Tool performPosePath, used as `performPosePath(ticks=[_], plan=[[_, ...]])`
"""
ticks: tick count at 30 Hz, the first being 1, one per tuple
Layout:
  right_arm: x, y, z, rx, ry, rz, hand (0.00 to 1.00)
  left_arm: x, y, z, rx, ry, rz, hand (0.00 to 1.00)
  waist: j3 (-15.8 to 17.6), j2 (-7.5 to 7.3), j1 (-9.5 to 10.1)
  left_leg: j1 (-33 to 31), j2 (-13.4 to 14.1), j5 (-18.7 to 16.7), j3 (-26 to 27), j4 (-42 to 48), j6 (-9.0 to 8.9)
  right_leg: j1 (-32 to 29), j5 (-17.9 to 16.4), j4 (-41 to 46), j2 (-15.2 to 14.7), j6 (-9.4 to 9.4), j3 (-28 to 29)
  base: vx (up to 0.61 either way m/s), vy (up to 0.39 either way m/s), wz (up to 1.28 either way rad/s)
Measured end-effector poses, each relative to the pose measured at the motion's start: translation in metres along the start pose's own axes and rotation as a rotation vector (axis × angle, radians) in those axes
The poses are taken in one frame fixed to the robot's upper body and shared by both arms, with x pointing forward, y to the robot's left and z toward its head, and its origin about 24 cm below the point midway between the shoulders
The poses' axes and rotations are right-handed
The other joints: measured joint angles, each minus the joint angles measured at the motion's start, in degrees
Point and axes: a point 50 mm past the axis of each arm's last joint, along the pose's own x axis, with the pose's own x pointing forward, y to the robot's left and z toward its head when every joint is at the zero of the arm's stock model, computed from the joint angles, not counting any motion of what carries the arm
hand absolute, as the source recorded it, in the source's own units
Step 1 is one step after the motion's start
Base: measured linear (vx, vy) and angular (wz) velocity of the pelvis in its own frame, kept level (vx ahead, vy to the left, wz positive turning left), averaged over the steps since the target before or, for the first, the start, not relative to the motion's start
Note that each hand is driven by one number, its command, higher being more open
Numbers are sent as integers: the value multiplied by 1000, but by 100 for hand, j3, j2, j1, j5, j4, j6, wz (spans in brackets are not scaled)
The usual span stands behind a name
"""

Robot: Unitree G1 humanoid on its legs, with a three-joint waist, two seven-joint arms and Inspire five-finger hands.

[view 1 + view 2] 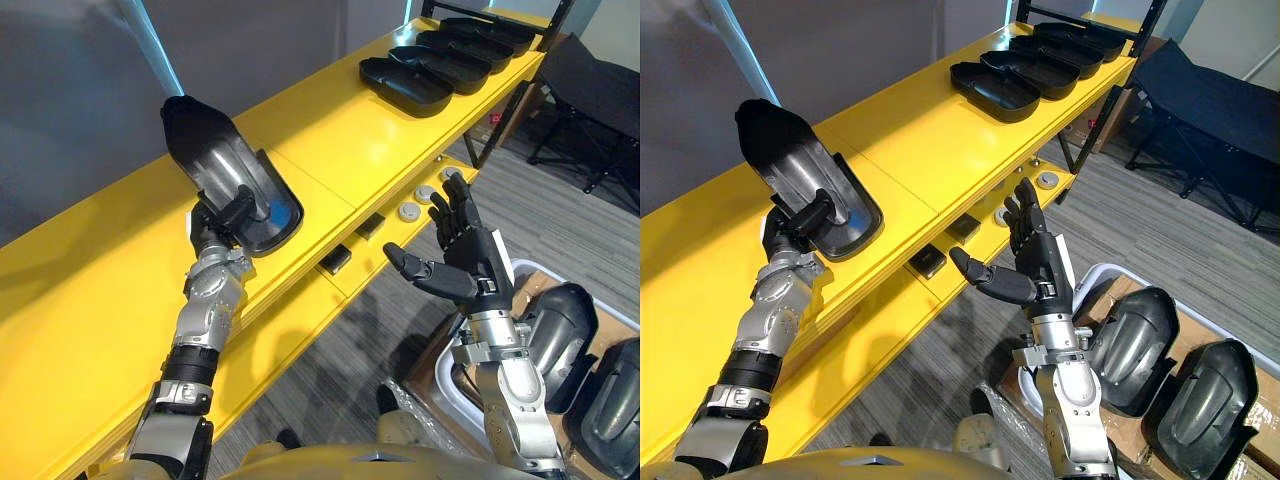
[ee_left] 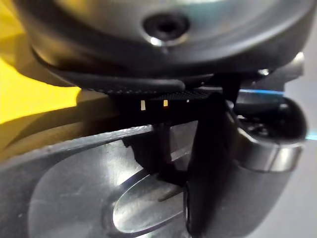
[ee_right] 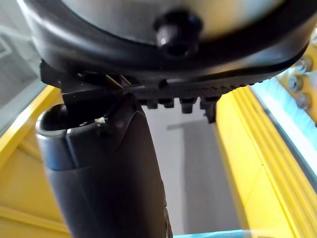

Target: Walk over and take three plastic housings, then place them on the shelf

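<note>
Gripping one housing at its near rim, the left hand has fingers and thumb curled round the part. The housing is tilted, hollow side up, above the yellow shelf, near the seam at mid-length. It cannot be told whether it touches the shelf. The right hand is wide open with fingers straight and spread, holding nothing, just off the shelf's front edge. Four housings lie in a row at the shelf's far end. Two more housings rest in a box beside the right arm, below shelf level. Round discs sit on the lower ledge under the front edge.
</note>
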Motion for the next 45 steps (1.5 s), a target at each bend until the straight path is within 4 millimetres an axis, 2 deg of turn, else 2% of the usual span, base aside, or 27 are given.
performPosePath(ticks=[10, 21, 25, 27, 30, 35, 43, 45], plan=[[3, 5, -2, -5, 11, 34, 100, 14, -4, 7, 63, -4, 5, 100, 134, -128, -89, 139, -65, 198, -91, -308, -49, 109, -24, -71, -47, -57, -91, -29, -2, 5], [3, 4, -10, -1, 42, 4, 100, 24, -10, 23, 83, -55, 144, 100, 293, -166, -156, 449, -118, 675, -76, -1095, -123, 68, -7, -75, 36, -82, -144, -11, -9, 0], [3, 9, -11, -12, 48, 10, 100, 22, -10, 28, 100, -118, 220, 100, 321, -200, -236, 631, -118, 930, -109, -1513, -110, 102, 8, -82, 113, -55, -239, 10, -27, 6], [3, 12, -12, -13, 48, 10, 100, 21, -8, 35, 139, -175, 281, 100, 341, -238, -266, 629, -119, 943, -125, -1527, -112, 103, 18, -81, 135, -42, -268, 14, -28, 5], [1, 13, -14, -7, 57, -7, 100, 20, 1, 45, 162, -219, 375, 100, 344, -226, -267, 655, -110, 955, -173, -1525, -119, 158, 22, -83, 157, -37, -318, 32, -11, 7], [-5, 14, -17, -30, 79, -30, 100, 14, -1, 62, 115, -270, 376, 100, 340, -221, -139, 688, -114, 954, -270, -1525, -119, 251, 20, -87, 146, -38, -423, 5, -3, 10], [-6, 21, -19, -11, 85, -21, 100, 5, -1, 63, 89, -293, 372, 100, 262, -91, -118, 711, -112, 986, -383, -1534, -114, 335, -3, -87, 134, -67, -550, -29, -3, 6], [-6, 21, -19, -9, 86, -26, 100, -1, -3, 72, 55, -343, 366, 100, 240, -59, -116, 710, -103, 1001, -392, -1536, -117, 336, -8, -89, 139, -74, -562, -9, -3, 2]])
